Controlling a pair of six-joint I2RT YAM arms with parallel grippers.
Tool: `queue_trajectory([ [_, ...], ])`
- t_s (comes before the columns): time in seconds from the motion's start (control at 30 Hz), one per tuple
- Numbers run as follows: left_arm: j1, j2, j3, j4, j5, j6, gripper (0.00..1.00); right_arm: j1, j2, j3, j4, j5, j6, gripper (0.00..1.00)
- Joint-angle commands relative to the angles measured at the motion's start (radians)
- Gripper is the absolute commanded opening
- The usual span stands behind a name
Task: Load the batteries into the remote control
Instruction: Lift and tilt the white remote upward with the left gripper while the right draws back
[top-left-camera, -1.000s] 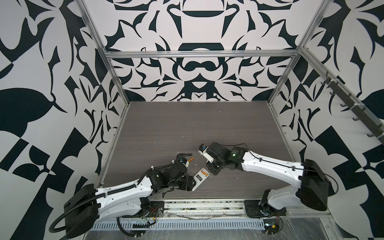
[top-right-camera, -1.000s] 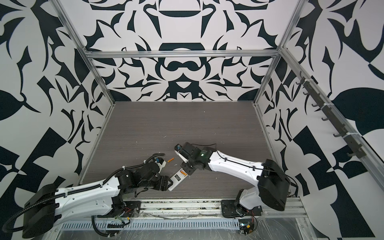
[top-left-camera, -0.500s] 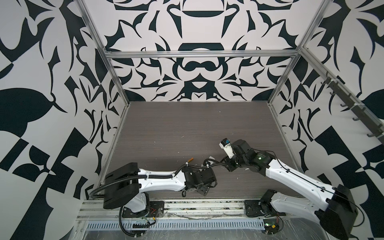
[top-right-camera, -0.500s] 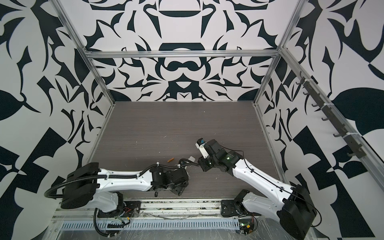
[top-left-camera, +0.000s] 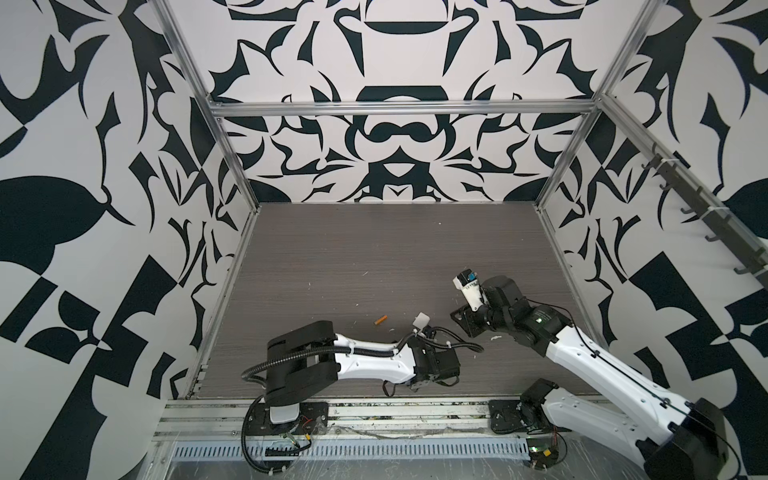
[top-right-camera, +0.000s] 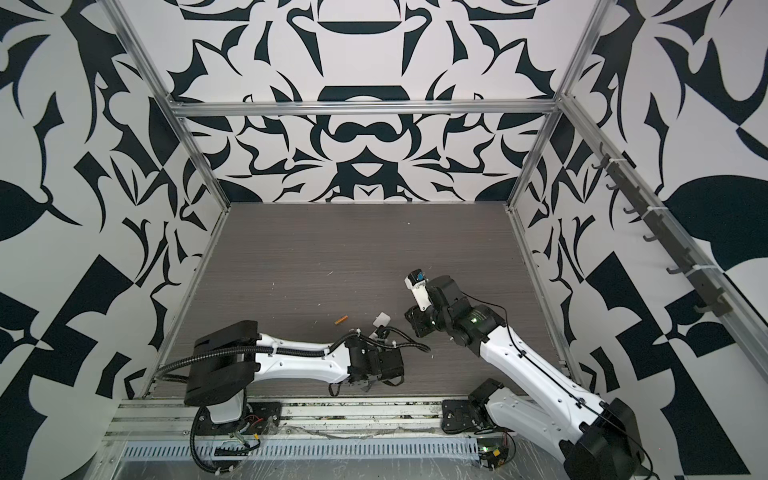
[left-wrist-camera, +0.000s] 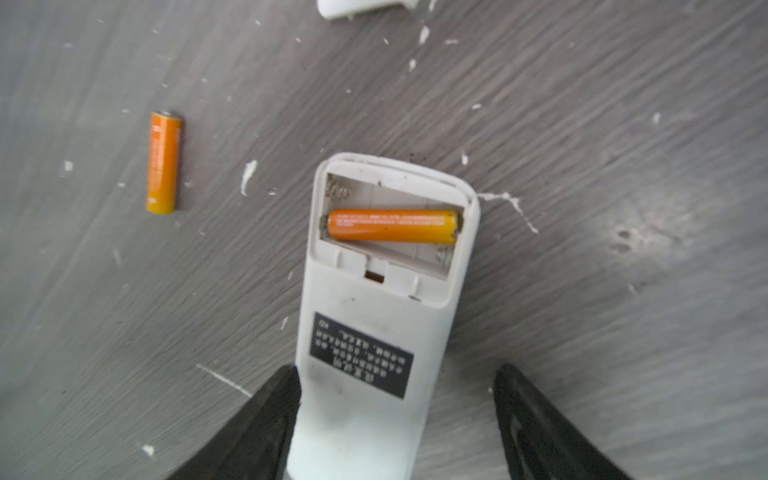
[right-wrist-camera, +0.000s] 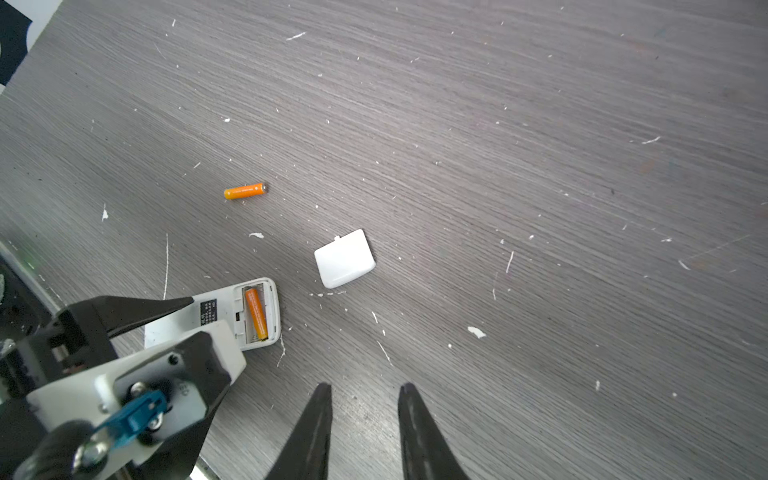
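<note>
The remote control (left-wrist-camera: 365, 332) lies back up on the table, its battery bay uncovered. One of the batteries (left-wrist-camera: 392, 226) sits crosswise in the bay, also seen in the right wrist view (right-wrist-camera: 256, 313). The other battery (left-wrist-camera: 164, 162) lies loose on the table in both top views (top-left-camera: 381, 319) (top-right-camera: 341, 319). My left gripper (left-wrist-camera: 397, 374) is open astride the remote's label end: one finger rests against its side, the other stands clear. My right gripper (right-wrist-camera: 365, 388) hangs open and empty over bare table to the right (top-left-camera: 463, 322). In both top views the left wrist hides the remote.
A white battery cover (right-wrist-camera: 344, 258) lies loose just beyond the remote, visible in both top views (top-left-camera: 420, 321) (top-right-camera: 381, 320). White paint flecks dot the grey wood table (top-left-camera: 374, 249). Patterned walls and metal frame rails enclose the table on three sides.
My right gripper has drawn back to the right, away from the remote. The left arm has swung rightward and now covers the remote in the top views.
</note>
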Motion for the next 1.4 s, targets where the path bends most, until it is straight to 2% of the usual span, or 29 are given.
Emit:
queue_trajectory([
  [0.0,-0.002,0.034,0.012,-0.108,-0.026,-0.025,0.76,-0.014,-0.032,-0.003,0.006,-0.008,-0.013,0.3],
  [0.2,0.031,0.017,-0.044,-0.036,0.057,0.002,0.71,-0.024,-0.064,-0.008,0.008,0.002,-0.011,0.28],
  [0.37,0.116,-0.029,-0.118,0.105,0.169,0.059,0.69,-0.026,-0.103,-0.018,0.007,0.011,-0.001,0.28],
  [0.6,0.154,-0.017,-0.133,0.13,0.209,0.132,0.7,-0.027,-0.099,-0.02,0.011,0.02,-0.003,0.27],
  [0.83,0.17,-0.025,-0.149,0.15,0.255,0.154,0.41,-0.029,-0.091,-0.024,0.018,0.029,-0.009,0.26],
  [0.97,0.217,-0.105,-0.206,0.225,0.322,0.151,0.39,-0.029,-0.097,-0.023,0.018,0.028,-0.009,0.26],
  [1.1,0.304,-0.257,-0.312,0.373,0.457,0.12,0.39,-0.029,-0.114,-0.023,0.018,0.017,-0.007,0.25],
  [1.2,0.38,-0.388,-0.401,0.522,0.6,0.07,0.39,-0.031,-0.135,-0.016,0.004,0.008,0.003,0.25],
  [1.37,0.488,-0.534,-0.525,0.835,0.844,-0.109,0.4,-0.031,-0.153,0.035,-0.048,-0.014,0.024,0.24],
])
